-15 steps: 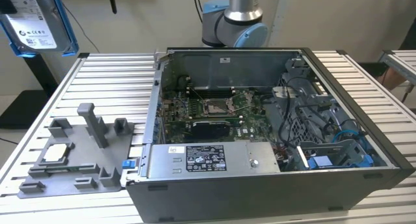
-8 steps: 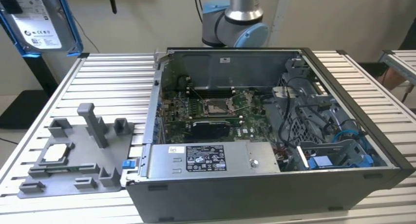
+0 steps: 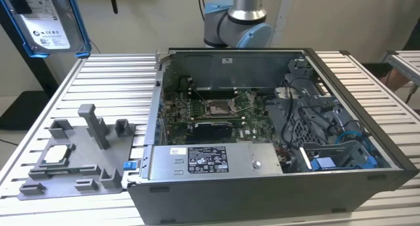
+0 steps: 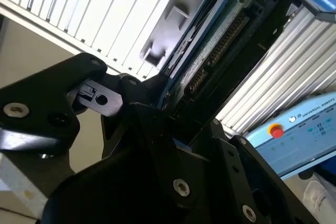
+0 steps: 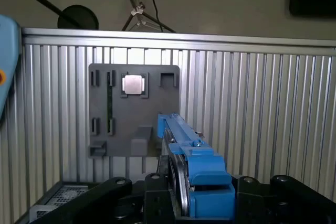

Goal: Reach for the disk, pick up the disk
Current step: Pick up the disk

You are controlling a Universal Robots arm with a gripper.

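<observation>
Clamped in the gripper (image 5: 202, 195) and hanging well clear of the table (image 3: 111, 83): the disk (image 3: 46, 22), silver-grey under a white label, ringed by its blue frame. Seen at the exterior view's upper left, standing on end, long axis close to vertical, label side facing the camera. No gap between tool and load: in the first wrist view, black fingers (image 5: 157, 190) press against the two broad faces, pinching the thin way across, with the blue frame jutting straight out ahead of the wrist. Long axis therefore in line with the gripper's own reach, not across it. In the second wrist view, the connector edge and the greenish board beside it run away from the jaws along that same line. Beyond the free end, in the first wrist view, a grey tray (image 5: 134, 111) with slots, flat on the table, carrying a small pale square chip (image 5: 132, 84); well apart from the disk, not touching. To the exterior view's right of that tray, an open computer case (image 3: 276, 137), lid off, boards and cables on show, with the arm (image 3: 236, 24) rising behind. By the look of things, reach done and pick made, the hold appearing firm and set near one end of the frame.
</observation>
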